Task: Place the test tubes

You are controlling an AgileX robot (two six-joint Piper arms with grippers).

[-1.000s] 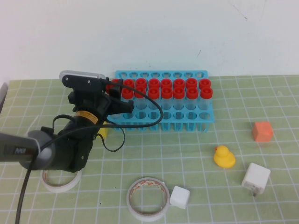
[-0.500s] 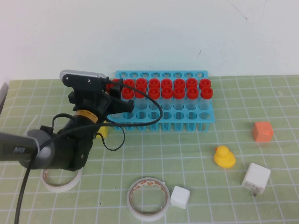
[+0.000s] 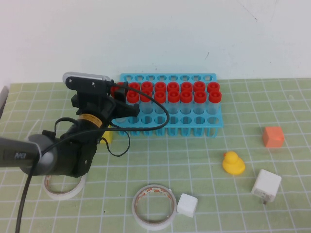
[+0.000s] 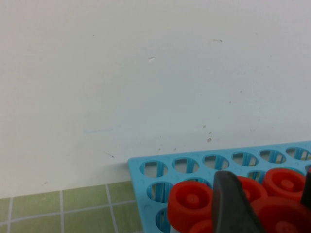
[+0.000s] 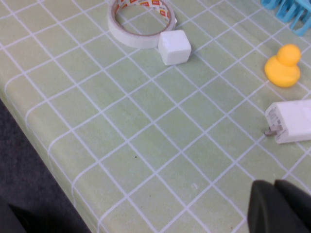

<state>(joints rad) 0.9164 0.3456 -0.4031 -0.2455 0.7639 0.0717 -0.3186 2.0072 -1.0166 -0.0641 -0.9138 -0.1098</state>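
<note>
a: test tubes (image 3: 172, 92), how far along?
b: two rows of the blue rack (image 3: 170, 127) at the desk's (image 3: 194, 160) back are filled; other rows are empty.
a: and the arms?
b: left gripper (image 3: 120, 98) is at the rack's left end, jaws apparently clamped on a red-capped tube (image 4: 279, 213), not yet released. right gripper (image 5: 274, 204) hangs over the desk's near edge, jaws closed, empty.

We see clear, red-capped test tubes (image 3: 172, 92) standing upright in two rows toward the rear of the blue rack (image 3: 194, 122). At the rack's left end, one more test tube (image 3: 114, 89) seems lifted, though we can't be sure.
</note>
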